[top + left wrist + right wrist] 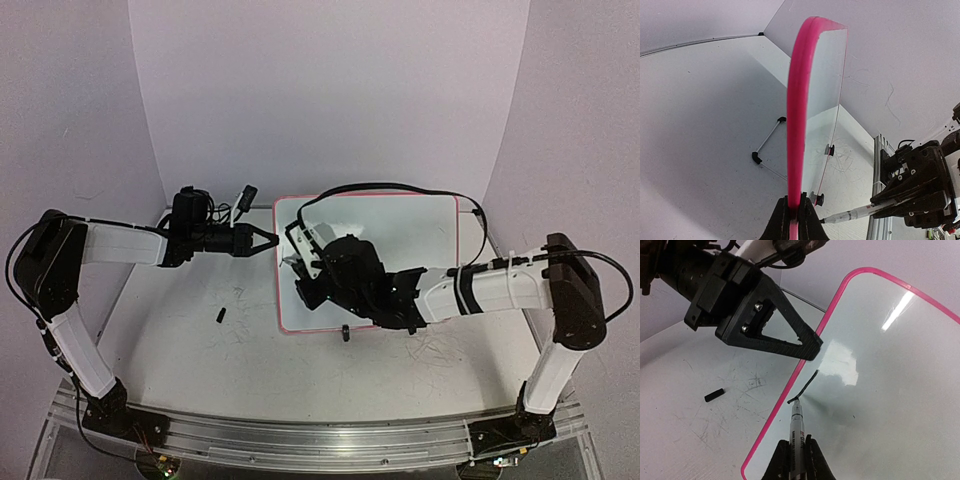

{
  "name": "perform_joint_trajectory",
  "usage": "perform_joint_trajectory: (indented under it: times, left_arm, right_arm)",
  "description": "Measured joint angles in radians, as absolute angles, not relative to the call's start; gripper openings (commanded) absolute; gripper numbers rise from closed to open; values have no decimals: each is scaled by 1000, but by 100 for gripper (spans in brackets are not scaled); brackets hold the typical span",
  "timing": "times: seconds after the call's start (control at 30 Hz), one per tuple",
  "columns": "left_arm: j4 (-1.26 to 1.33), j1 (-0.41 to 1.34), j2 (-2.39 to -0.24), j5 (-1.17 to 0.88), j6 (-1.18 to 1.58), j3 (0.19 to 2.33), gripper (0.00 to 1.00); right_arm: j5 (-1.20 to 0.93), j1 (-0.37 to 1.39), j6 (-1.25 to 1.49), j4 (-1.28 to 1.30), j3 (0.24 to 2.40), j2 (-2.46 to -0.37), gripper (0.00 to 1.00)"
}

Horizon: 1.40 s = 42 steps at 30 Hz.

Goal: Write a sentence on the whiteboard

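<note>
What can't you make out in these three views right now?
- Top view: the right gripper covers the tip of the marker and any writing on the whiteboard.
- Left wrist view: the board is edge-on, its writing face unreadable.
- Right wrist view: the frame cuts off much of the board; only one short black stroke shows.
- On the table, the small black piece is too small to identify.

The top view looks down from high behind the near edge over the white counter (180,340). The left wrist view sits close, edge-on to the pink-rimmed white rectangular whiteboard (796,125); the right wrist view closely faces its front. All three share it.
</note>
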State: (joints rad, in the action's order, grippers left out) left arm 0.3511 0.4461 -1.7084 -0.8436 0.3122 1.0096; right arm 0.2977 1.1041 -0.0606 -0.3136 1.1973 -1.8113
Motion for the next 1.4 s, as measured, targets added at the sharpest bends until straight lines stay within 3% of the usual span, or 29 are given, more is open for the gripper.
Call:
perform_joint_trajectory:
  times: [1.4]
  left_arm:
    - [349,450,-1697,-839,312,1005,0]
  right_arm:
    - [353,1101,-59,-326,1225,-1848,0]
